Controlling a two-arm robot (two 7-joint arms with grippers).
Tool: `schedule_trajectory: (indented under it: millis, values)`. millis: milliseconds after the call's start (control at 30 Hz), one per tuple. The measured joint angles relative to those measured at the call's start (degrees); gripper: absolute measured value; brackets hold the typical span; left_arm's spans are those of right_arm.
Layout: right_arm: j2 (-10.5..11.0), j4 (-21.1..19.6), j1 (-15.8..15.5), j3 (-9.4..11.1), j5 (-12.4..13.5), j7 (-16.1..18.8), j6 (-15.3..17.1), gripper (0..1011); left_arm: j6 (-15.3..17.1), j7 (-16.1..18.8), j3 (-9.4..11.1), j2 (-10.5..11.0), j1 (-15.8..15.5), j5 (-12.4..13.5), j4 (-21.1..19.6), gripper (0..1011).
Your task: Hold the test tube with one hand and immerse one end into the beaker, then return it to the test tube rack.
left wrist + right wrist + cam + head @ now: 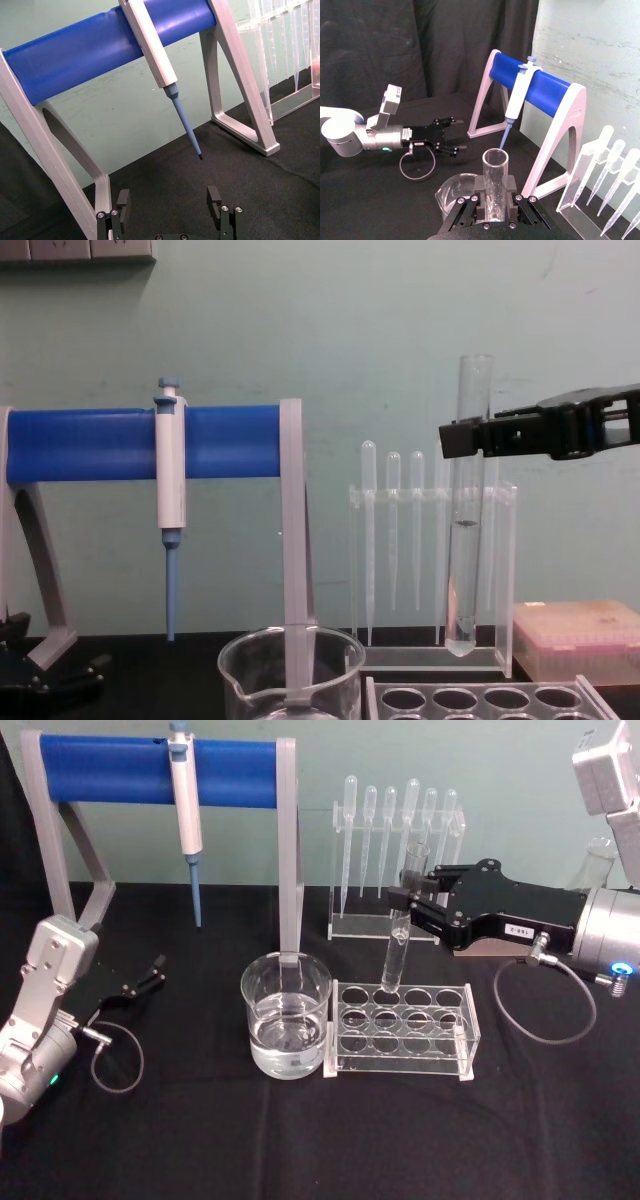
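black cloth covers the counter [200,1140], and a pale green wall [400,340] closes the room behind it. at far left the left end effector [152,974] sits low near the cloth, its fingers spread with nothing between them. behind it stands a grey frame with a blue bar [120,767], from which a white pipettor [185,810] hangs, blue tip down. near the middle the beaker [250,1015] stands on the counter with clear liquid in it, just beside the clear rack [400,1065] of round holes. the test tube [394,955] hangs over the rack's back row, its long axis close to upright, open rim on top, rounded end pointing down and clear of the holes in the chest view. the right end effector [408,897] reaches in from the right and clamps the tube's upper part, below the rim. frosted pipettes [400,810] stand behind.
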Motion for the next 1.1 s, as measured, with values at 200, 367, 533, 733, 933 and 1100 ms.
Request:
schedule_trajectory:
  millis: [200,367,533,733,933,1100]
  values:
    - [0.0,0.0,0.0,0.0,0.0,0.0,0.0,236,0.0,0.0,0.0,0.0,0.0,0.0,0.0,1000]
    - [0.0,0.0,0.0,0.0,0.0,0.0,0.0,236,0.0,0.0,0.0,0.0,0.0,0.0,0.0,1000]
    - [0.0,0.0,0.0,0.0,0.0,0.0,0.0,236,0.0,0.0,0.0,0.0,0.0,0.0,0.0,1000]
    - [0.0,0.0,0.0,0.0,0.0,0.0,0.0,236,0.0,0.0,0.0,0.0,0.0,0.0,0.0,1000]
    - [0.0,0.0,0.0,0.0,0.0,0.0,0.0,236,0.0,0.0,0.0,0.0,0.0,0.0,0.0,1000]
    - [0.0,0.0,0.0,0.0,0.0,0.0,0.0,236,0.0,0.0,0.0,0.0,0.0,0.0,0.0,1000]
